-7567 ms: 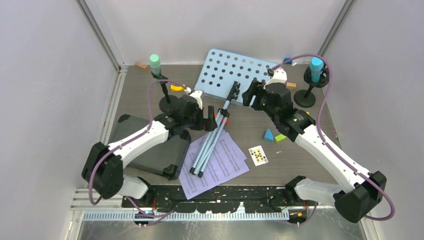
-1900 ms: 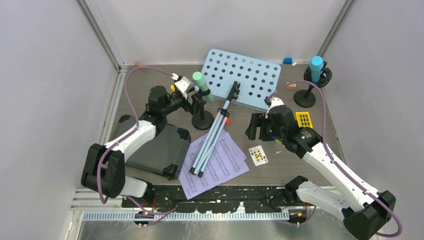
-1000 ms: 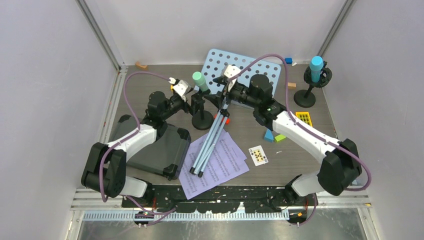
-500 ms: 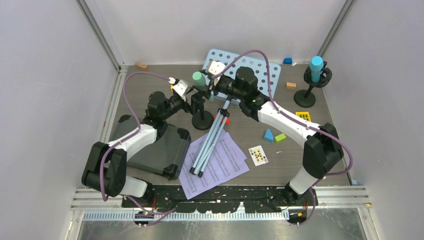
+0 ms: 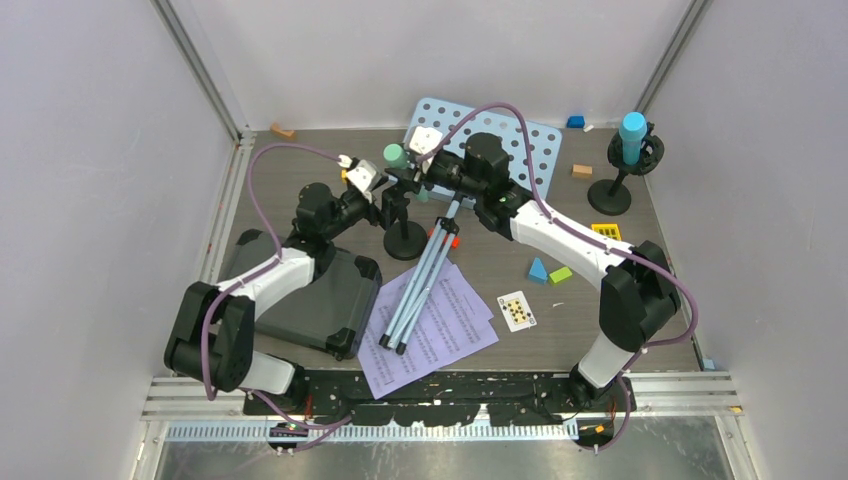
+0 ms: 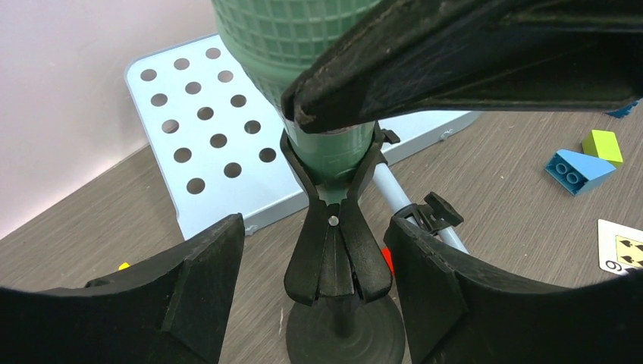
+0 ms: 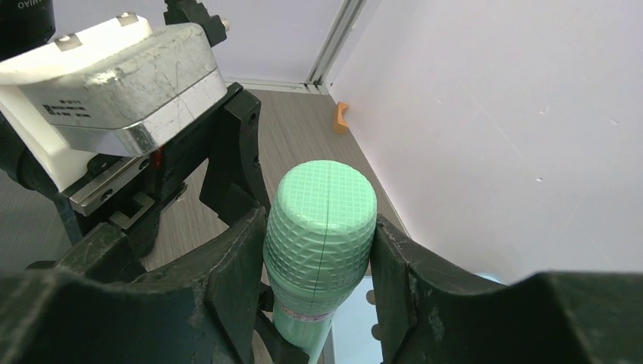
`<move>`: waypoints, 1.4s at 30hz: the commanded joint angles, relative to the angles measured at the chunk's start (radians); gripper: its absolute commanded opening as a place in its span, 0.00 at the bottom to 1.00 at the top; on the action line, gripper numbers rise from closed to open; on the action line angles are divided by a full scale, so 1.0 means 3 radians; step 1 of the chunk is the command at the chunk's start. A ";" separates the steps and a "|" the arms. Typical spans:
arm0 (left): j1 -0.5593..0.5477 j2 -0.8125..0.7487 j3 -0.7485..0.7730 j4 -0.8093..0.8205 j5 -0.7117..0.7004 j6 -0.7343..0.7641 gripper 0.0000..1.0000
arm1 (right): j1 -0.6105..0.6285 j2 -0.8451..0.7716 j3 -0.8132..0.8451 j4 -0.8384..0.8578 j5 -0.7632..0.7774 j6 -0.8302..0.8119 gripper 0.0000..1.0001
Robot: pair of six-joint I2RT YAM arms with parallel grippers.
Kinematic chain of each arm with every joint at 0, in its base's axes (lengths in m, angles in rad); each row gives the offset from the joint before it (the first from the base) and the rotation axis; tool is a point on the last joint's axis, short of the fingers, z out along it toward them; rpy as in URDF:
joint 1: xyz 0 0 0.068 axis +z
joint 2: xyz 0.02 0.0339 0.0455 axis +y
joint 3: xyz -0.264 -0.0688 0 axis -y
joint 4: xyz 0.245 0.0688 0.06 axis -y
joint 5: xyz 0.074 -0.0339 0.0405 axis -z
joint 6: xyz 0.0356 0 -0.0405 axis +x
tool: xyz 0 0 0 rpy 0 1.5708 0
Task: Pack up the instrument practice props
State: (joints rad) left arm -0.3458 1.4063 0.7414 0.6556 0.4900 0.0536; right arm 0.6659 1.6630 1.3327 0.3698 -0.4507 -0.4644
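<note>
My right fingers (image 7: 235,288) grip the green mic (image 7: 322,220) head. Left fingers (image 6: 205,280) released, straddling its black clip (image 6: 334,250), no contact. Desk (image 5: 275,170), 11 o'clock.

On the counter (image 5: 570,335), the rack (image 5: 552,140) sits at the back middle, its legs (image 5: 415,290) stretching toward the near edge across the pages (image 5: 460,330). A case (image 5: 310,300) lies left of the pages. The left pole (image 5: 405,243) stands between case and rack, just left of the legs, with the left mic (image 5: 394,154) in its clip (image 6: 334,250). The left gripper (image 6: 315,227) is on the pole's left, jaws apart either side of the clip. The right gripper (image 7: 318,227) is on its right, jaws against both sides of the mic's head. The right pole (image 5: 608,197), carrying the right mic (image 5: 631,130), stands in the back right corner. Blocks (image 5: 538,270) and a card (image 5: 516,311) lie right of the legs.
</note>
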 commanded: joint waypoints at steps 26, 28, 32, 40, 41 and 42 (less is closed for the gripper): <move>-0.0001 0.0124 0.0218 -0.0109 0.0048 0.0012 0.00 | 0.0040 -0.0433 0.0402 0.0027 0.0224 -0.0333 0.00; 0.0002 0.0133 0.0218 -0.0109 0.0048 0.0014 0.00 | 0.0041 -0.0530 0.0440 -0.0032 0.0294 -0.0428 0.00; 0.0000 0.0153 0.0227 -0.0112 0.0058 0.0004 0.00 | 0.0041 -0.0724 0.0467 -0.0049 0.0325 -0.0447 0.00; -0.0001 0.0147 0.0244 -0.0189 0.0045 0.0025 0.02 | 0.0044 -0.1147 0.0285 -0.0179 0.0582 -0.0429 0.00; 0.0001 0.0144 0.0244 -0.0193 0.0036 0.0026 0.06 | 0.0042 -0.1246 0.0230 -0.0200 0.0635 -0.0406 0.00; -0.0001 0.0141 0.0244 -0.0196 0.0029 0.0023 0.08 | 0.0045 -0.1303 0.0112 -0.0208 0.0762 -0.0372 0.00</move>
State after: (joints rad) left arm -0.3504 1.4494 0.7826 0.6121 0.4980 0.0372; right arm 0.6731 1.3506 1.4227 0.3042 -0.3225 -0.5751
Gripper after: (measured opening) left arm 0.388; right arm 0.541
